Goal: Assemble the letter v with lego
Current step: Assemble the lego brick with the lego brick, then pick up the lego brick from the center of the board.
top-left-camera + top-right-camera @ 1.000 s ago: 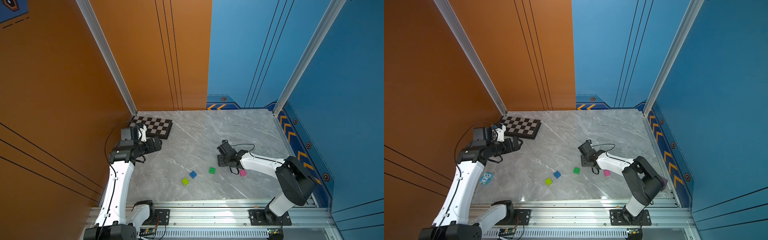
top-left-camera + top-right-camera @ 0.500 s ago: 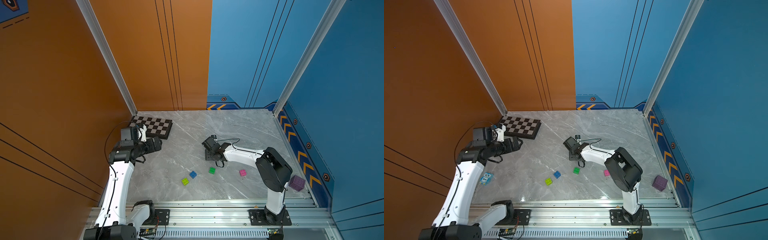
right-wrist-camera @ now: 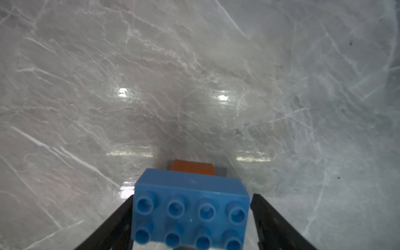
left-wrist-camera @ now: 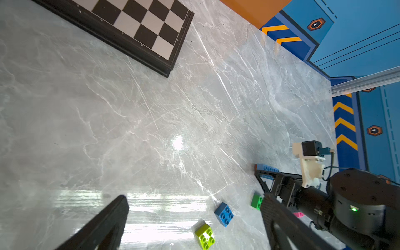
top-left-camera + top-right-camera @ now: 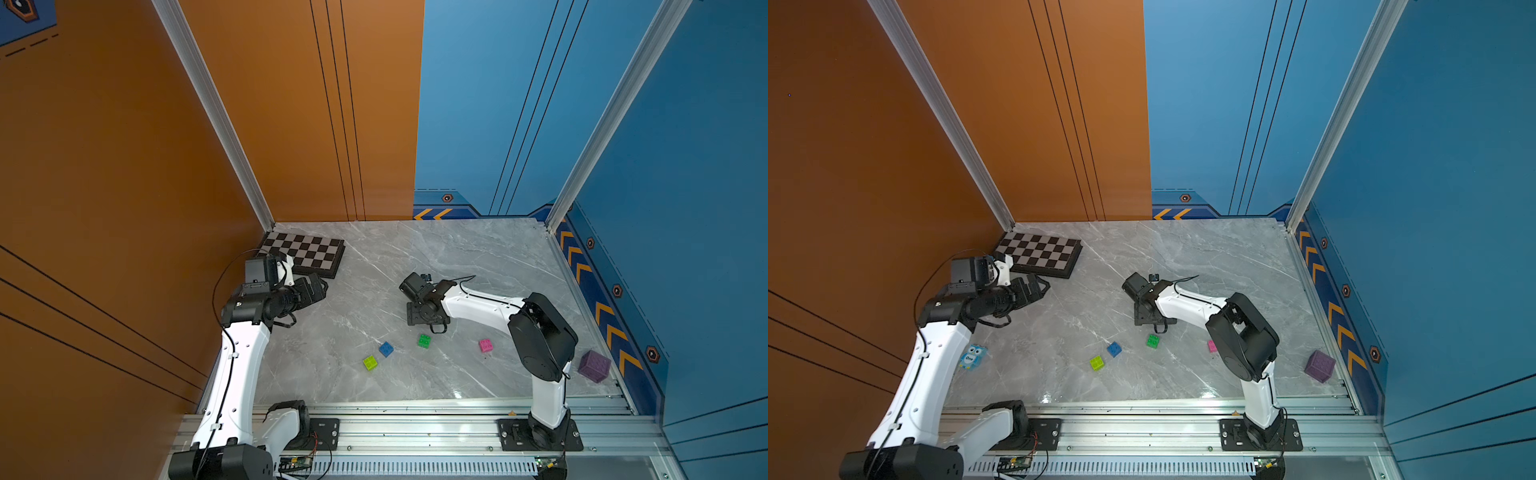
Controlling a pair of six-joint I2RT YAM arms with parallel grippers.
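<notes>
We see the left gripper (image 4: 194, 197) hanging above the table (image 5: 457, 257) near the chessboard (image 5: 307, 253), its fingers (image 4: 104, 223) spread wide with nothing between them. The right gripper (image 3: 192, 197) reaches down near the middle of the table, and in its wrist view a light-blue brick (image 3: 190, 216) sits between the fingers (image 3: 266, 216), with an orange brick (image 3: 192, 168) touching its far side. The fingers flank the brick closely, but we cannot tell whether they are clamping it. The letter v is not built yet. Four loose bricks lie between that gripper and the front rail: a lime green brick (image 5: 370, 362), a dark blue brick (image 5: 386, 348), a green brick (image 5: 424, 340) and a pink brick (image 5: 485, 345). A purple cube (image 5: 595, 365) stands by the right wall, and an owl toy (image 5: 971, 356) lies beside the left arm.
</notes>
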